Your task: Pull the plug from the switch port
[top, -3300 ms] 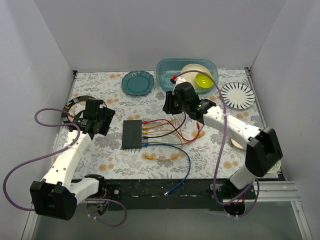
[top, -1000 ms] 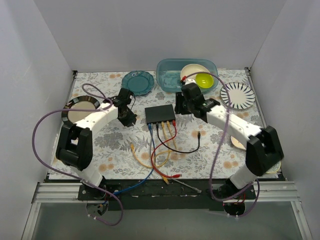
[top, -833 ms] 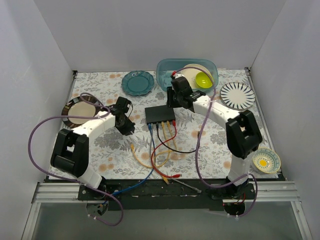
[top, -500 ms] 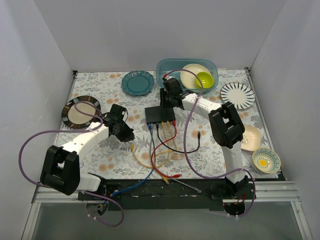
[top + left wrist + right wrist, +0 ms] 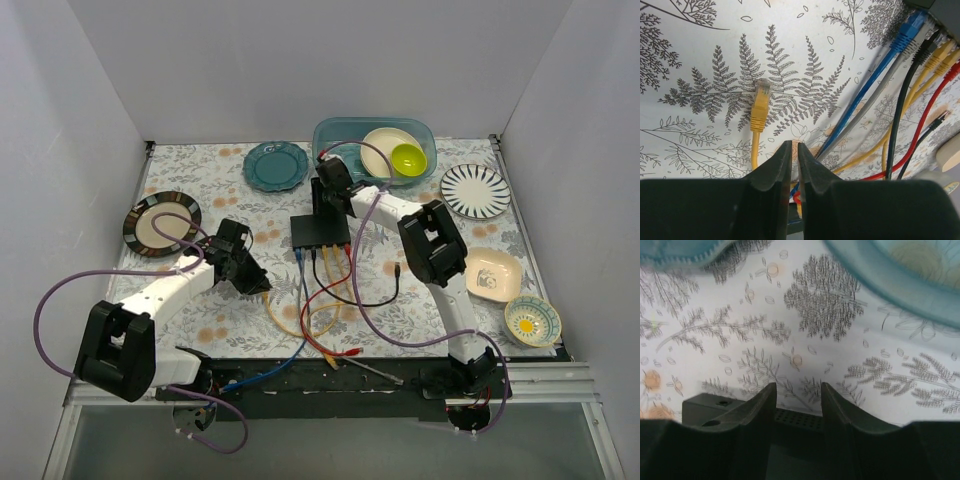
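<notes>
Half a second on, my left claw (image 5: 794, 146) has slid nearer the front of the worktop (image 5: 200, 180), and my right arm has folded in tighter over the switch (image 5: 318, 228). The switch has not shifted.

My left claw is pinched almost together, only a sliver between the fingers, and nothing is in it. It hangs above the fern pattern, near the loose yellow plug (image 5: 760, 101) but not touching it. My right claw (image 5: 798, 387) stands moderately open and empty. Its two fingers sit over the far edge of the switch, whose vented side shows between them. I cannot tell whether they touch it.

The switch port (image 5: 322, 245) is one of the row of sockets along the near edge of that flat black box, and which socket I cannot tell. Six leads run to that edge: one blue (image 5: 875, 75), one grey, one black, two yellow and one red. A thin black lead ends in a free plug (image 5: 398, 268) off to the right.

Around the worktop I count five dishes: a teal plate (image 5: 276, 165), a dark-rimmed plate (image 5: 160, 222), a striped plate (image 5: 475, 190), a cream square dish (image 5: 492, 273) and a small patterned bowl (image 5: 530, 320). A teal tub (image 5: 335, 135) holds two bowls, one cream, one lime green, and sits just behind my right claw. The fanned leads lie between my left claw and the sockets.
</notes>
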Tool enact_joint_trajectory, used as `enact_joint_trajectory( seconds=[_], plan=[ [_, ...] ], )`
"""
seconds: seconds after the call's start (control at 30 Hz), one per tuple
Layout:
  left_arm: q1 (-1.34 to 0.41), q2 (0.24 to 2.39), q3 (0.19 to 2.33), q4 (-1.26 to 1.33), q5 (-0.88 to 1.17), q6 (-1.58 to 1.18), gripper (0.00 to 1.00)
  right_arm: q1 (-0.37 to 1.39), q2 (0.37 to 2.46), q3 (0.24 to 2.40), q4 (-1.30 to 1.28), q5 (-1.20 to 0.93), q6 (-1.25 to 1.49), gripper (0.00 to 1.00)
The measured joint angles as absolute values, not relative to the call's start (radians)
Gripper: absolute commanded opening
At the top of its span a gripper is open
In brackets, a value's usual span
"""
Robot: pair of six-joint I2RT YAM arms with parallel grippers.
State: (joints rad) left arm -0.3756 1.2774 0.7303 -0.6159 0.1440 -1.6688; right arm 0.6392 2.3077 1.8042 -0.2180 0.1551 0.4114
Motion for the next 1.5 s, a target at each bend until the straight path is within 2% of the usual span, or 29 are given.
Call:
enact_joint_trajectory(
  seconds=[0.27,0.43,0.53,0.67,0.77,0.87,0.93,1.03,1.13,1.33,1.5],
  plan=[
    [-0.376,1.288,0.723,-0.588,0.170,-1.662,0.10,0.660,2.096,1.456,-0.148,0.143,0.434,0.50],
    [-0.377,1.282,0.718,-0.583,0.148,-1.676,0.12,0.666,2.006,1.361,-0.171,0.156,0.450,0.59],
    [-0.377,1.282,0.783,-0.614,0.096,-1.675,0.19,0.663,1.934,1.361,-0.200,0.191,0.450,0.65],
    [-0.377,1.336,0.955,-0.588,0.069,-1.646,0.30,0.647,1.729,1.333,-0.224,0.214,0.446,0.67],
    [-0.378,1.391,1.012,-0.463,0.123,-1.629,0.34,0.625,1.505,1.208,-0.183,0.176,0.459,0.68],
    [-0.396,1.472,1.013,-0.338,0.205,-1.628,0.34,0.606,1.297,0.973,-0.122,0.118,0.496,0.70],
    [-0.416,1.550,1.024,-0.282,0.254,-1.622,0.30,0.602,1.213,0.800,-0.095,0.077,0.526,0.71],
    [-0.438,1.686,1.056,-0.217,0.340,-1.611,0.25,0.601,1.166,0.594,-0.095,0.003,0.572,0.71],
    [-0.453,1.784,1.072,-0.154,0.417,-1.608,0.25,0.596,1.137,0.479,-0.096,-0.051,0.604,0.72],
    [-0.460,1.884,1.126,-0.074,0.507,-1.612,0.24,0.561,1.110,0.453,0.026,-0.131,0.648,0.72],
    [-0.460,1.950,1.187,-0.023,0.554,-1.611,0.22,0.491,1.192,0.420,0.163,-0.229,0.712,0.72]
  ],
)
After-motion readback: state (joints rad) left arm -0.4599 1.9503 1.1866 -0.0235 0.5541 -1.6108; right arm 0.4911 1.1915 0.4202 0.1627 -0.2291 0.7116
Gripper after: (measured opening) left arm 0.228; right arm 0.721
